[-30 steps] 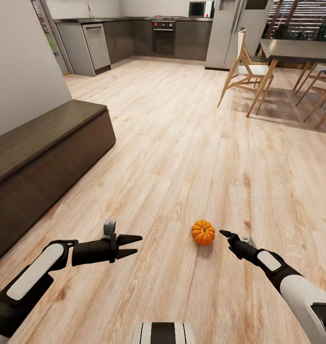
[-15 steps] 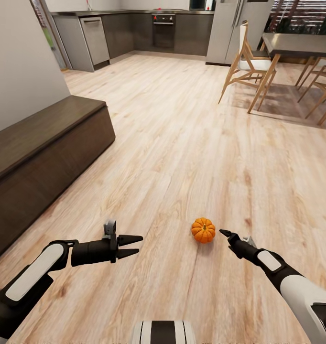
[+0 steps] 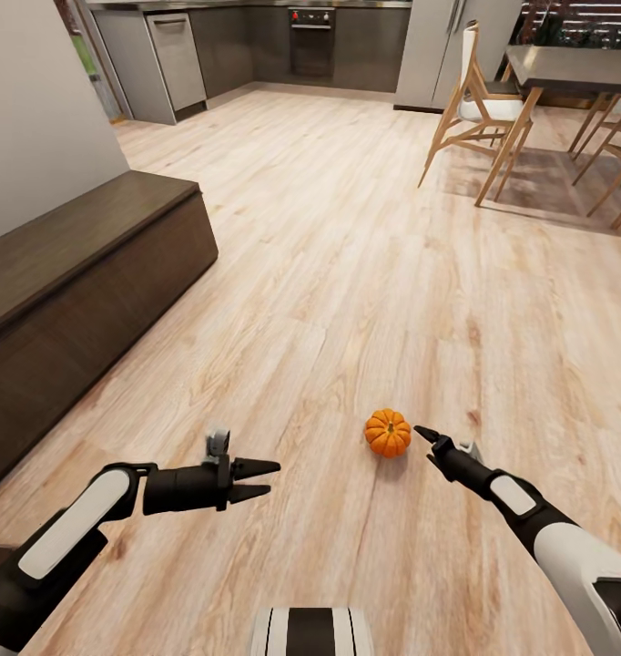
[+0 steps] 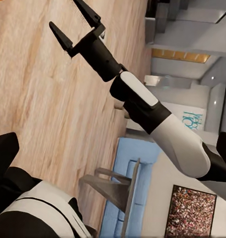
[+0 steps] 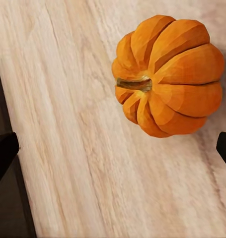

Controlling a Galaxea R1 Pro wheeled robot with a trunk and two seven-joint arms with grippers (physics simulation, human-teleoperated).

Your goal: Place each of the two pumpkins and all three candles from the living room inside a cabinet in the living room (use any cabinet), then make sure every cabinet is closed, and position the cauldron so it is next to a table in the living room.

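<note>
One orange ribbed pumpkin (image 3: 387, 433) sits on the wood floor right in front of me. My right gripper (image 3: 429, 441) hovers just to its right, open and apart from it. In the right wrist view the pumpkin (image 5: 167, 74) lies stem-up between and beyond the two widely spread fingertips (image 5: 3, 151). My left gripper (image 3: 260, 480) is open and empty over bare floor, left of the pumpkin. The left wrist view looks across at the open right gripper (image 4: 75, 22). The dark-brown cabinet (image 3: 83, 282) runs along the left wall with its fronts shut.
Wooden chairs (image 3: 479, 105) and a dining table (image 3: 575, 68) stand at the far right. Kitchen units (image 3: 256, 46) line the back. A white wall (image 3: 37, 137) rises behind the cabinet. A blue sofa (image 4: 125, 198) lies behind me.
The whole view has slid, so the kitchen sits higher in the picture. My right gripper is a touch closer to the pumpkin. The left gripper sits slightly lower.
</note>
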